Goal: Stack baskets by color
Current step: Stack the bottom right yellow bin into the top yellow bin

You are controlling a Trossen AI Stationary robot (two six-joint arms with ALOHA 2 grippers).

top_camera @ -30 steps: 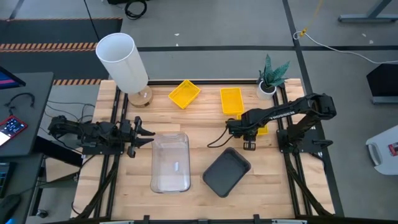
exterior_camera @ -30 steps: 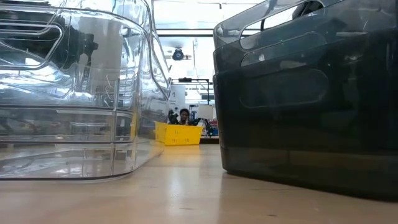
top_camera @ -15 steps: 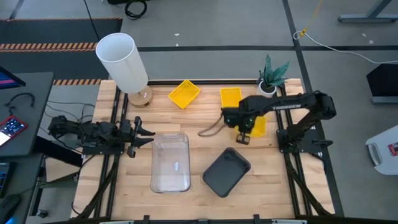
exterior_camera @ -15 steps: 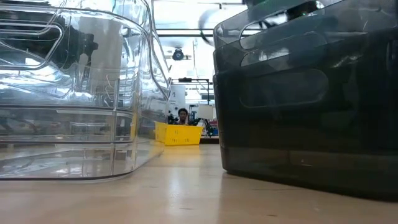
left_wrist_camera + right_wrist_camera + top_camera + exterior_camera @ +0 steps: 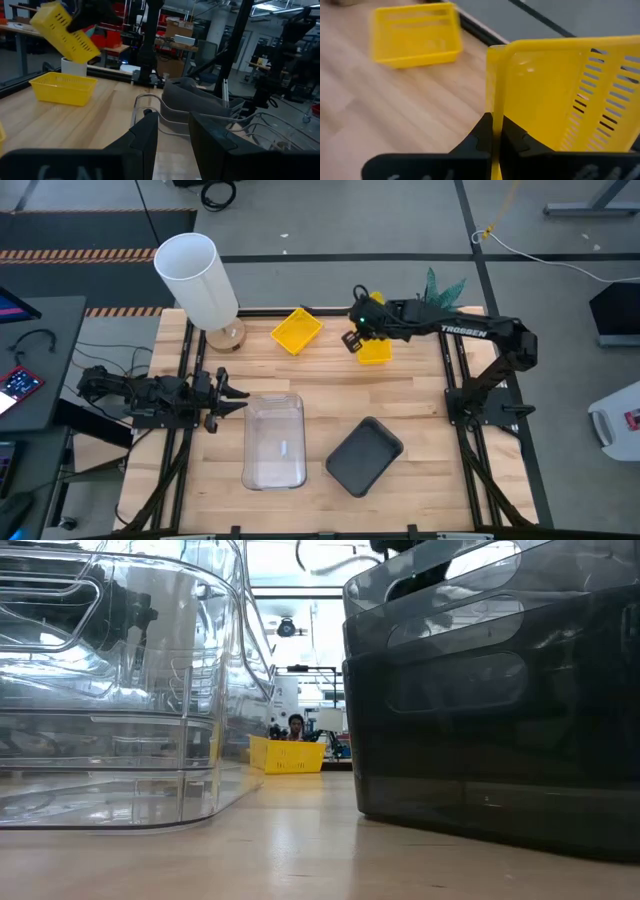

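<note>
1. Left gripper: parked at the table's left edge, fingers apart, empty, waiting.
2. Clear baskets: nested near the front.
3. Yellow basket: lying at the back, probably the stacking target.
4. Grey baskets: nested near the front.
5. Right gripper: clamped on a lifted yellow basket's wall, carried tilted.

Table top showing pale matt wood planks; yellow baskets looking slotted opaque plastic; clear basket gleaming glossy, transparent; grey basket appearing smooth, semi-glossy.
</note>
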